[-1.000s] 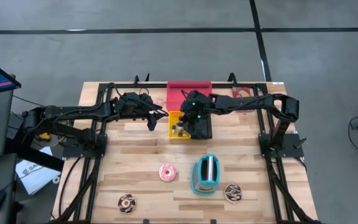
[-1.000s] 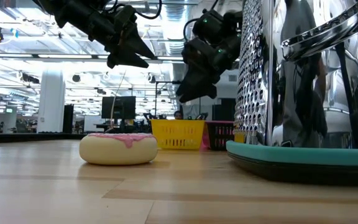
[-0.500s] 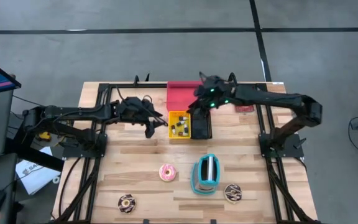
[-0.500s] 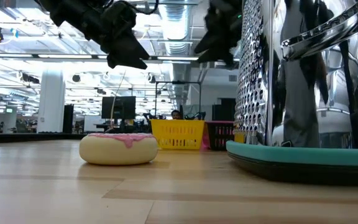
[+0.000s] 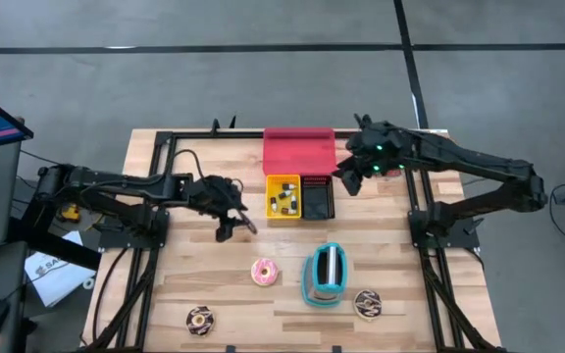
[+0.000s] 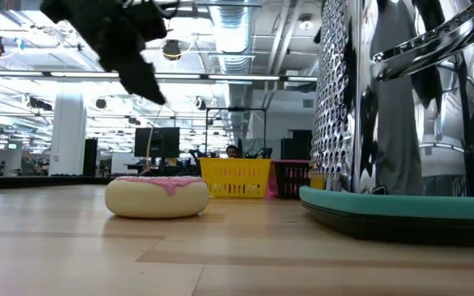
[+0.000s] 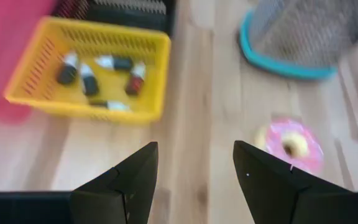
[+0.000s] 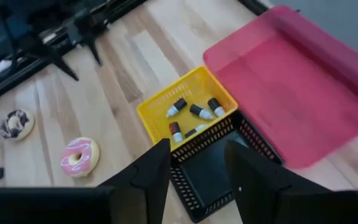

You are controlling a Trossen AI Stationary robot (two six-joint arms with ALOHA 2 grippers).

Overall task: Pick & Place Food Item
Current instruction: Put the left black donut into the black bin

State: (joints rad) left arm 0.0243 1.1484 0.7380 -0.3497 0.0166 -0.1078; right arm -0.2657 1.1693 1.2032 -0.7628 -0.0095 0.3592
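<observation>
The right gripper (image 5: 344, 180) has withdrawn from the bins, jaws spread, empty. The left gripper (image 5: 235, 226), jaws spread, has advanced toward the pink donut (image 5: 264, 272); pickup is likely next.

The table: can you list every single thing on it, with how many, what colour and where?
pink frosted donut: one, pink, front middle of the table, left of the grater
chocolate donuts: two, brown, one at the front left, the other at the front, right of the grater
box grater: one, shiny metal, standing in a teal tray, front middle
yellow basket: one, yellow, back middle, holding small bottles
black basket: one, black, touching the yellow basket's right side
red tray: one, red, at the back edge behind both baskets
left tool: one, dark, open, above the wood left of the yellow basket
right tool: one, dark, open, right of the black basket
</observation>
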